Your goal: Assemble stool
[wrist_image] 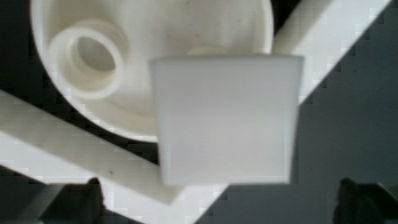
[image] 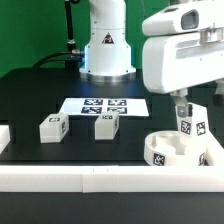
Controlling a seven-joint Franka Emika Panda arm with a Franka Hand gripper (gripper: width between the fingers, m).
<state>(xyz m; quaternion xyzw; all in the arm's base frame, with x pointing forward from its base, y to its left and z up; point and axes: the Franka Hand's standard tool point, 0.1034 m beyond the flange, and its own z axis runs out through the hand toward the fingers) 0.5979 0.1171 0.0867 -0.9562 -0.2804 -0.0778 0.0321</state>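
Observation:
The round white seat [image: 165, 152] lies at the exterior view's right, against the front rail. One tagged leg [image: 192, 125] stands upright on it, under my gripper [image: 192, 106]. In the wrist view the leg [wrist_image: 226, 120] fills the middle, over the seat [wrist_image: 134, 95] and beside one of its round holes. My gripper [wrist_image: 217, 206] is open, with its dark fingertips [wrist_image: 71, 203] wide of the leg on both sides and not touching it. Two more tagged legs [image: 52, 127] [image: 106, 124] lie on the black table. How deep the standing leg sits in the seat is hidden.
The marker board [image: 104, 105] lies flat behind the two loose legs. Long white rails border the table at the front [image: 80, 181] and at the right [image: 4, 137]. The robot's base [image: 105, 50] stands at the back. Rails also cross the wrist view [wrist_image: 54, 150].

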